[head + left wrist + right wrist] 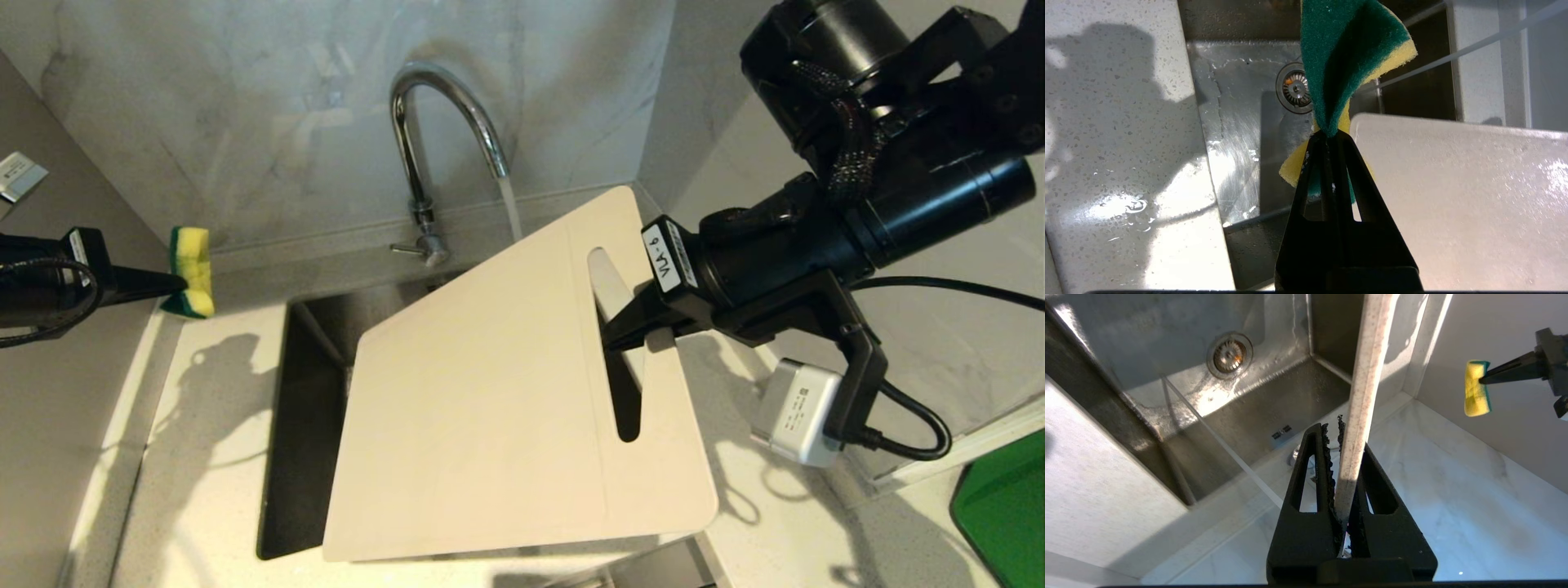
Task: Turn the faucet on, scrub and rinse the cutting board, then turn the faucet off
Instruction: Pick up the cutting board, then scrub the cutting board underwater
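Over the steel sink (306, 392) set in the pale desk (204, 457), water is running from the faucet (433, 122). Our right fingers (624, 331) are clamping the board (490, 408) by its slot, tilted over the basin; our left fingers (167, 283) are pinching the sponge (192, 271). Wet plastic could slip loose and drop.

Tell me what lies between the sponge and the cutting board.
Head view: between sponge and cutting board lie bare countertop and the open sink.
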